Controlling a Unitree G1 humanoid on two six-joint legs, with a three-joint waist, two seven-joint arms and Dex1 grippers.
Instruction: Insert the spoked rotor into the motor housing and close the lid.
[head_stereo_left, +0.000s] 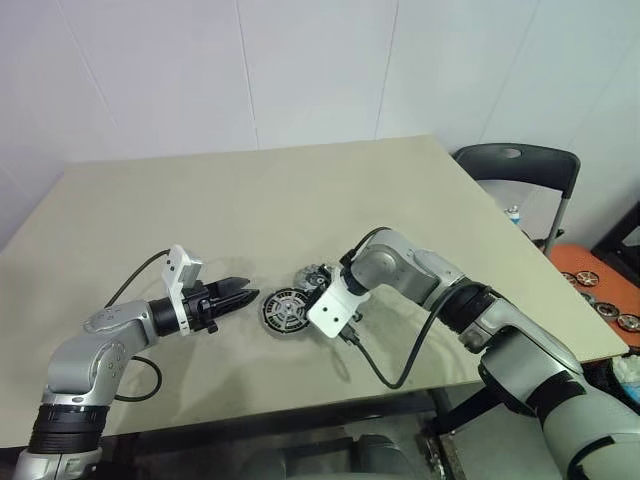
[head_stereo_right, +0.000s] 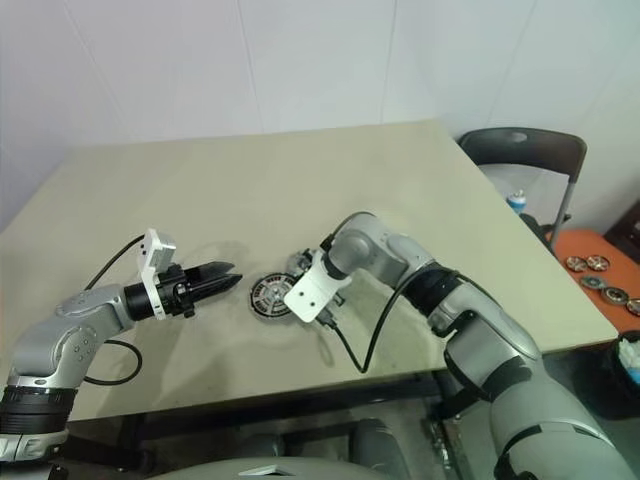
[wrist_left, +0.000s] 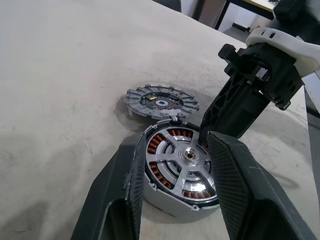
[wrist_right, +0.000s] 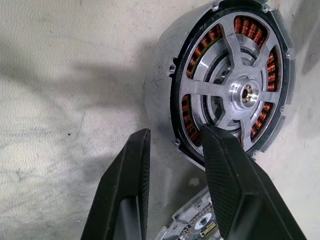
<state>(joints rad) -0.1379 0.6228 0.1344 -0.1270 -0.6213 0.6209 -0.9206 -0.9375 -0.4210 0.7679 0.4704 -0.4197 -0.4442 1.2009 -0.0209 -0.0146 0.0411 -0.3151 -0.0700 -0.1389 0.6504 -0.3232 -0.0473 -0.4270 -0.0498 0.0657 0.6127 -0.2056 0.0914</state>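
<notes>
The motor housing lies flat on the table near the front, its copper windings showing. The spoked rotor sits inside it, silver spokes over the windings. The lid, a grey slotted disc, lies flat on the table touching the housing's far side. My right gripper points down at the housing's edge, open, one finger over the rotor and the other outside the rim. My left gripper hovers level just left of the housing, open and holding nothing.
The beige table stretches away behind the parts. The right wrist's black cable loops toward the front edge. A dark chair stands past the right corner, and an orange surface with several round parts lies beyond the table.
</notes>
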